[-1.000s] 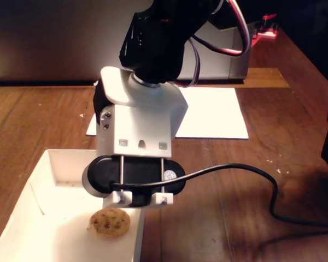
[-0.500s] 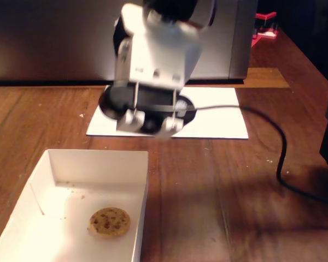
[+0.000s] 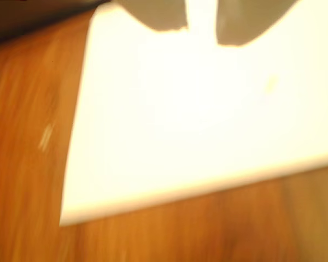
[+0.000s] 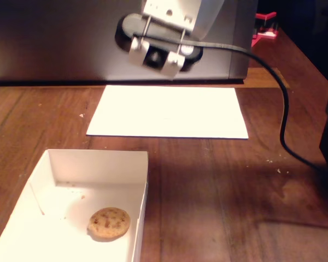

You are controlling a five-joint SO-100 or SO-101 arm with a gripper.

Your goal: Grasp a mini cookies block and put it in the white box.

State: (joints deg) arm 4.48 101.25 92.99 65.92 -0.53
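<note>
The mini cookies block lies flat inside the white box at the near left, well apart from the gripper, which hangs empty, slightly parted, over the far paper sheet.

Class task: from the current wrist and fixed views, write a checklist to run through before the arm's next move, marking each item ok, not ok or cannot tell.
1. Mini cookie lies inside the white box: ok.
2. Pincer carries nothing: ok.
3. Pincer open or shut: cannot tell; the wrist view is blurred.
4. Arm raised clear of the box: ok.
5. Another cookie waiting on the white paper sheet: not ok, none visible.
6. Black cable clear of the box: ok.
</note>
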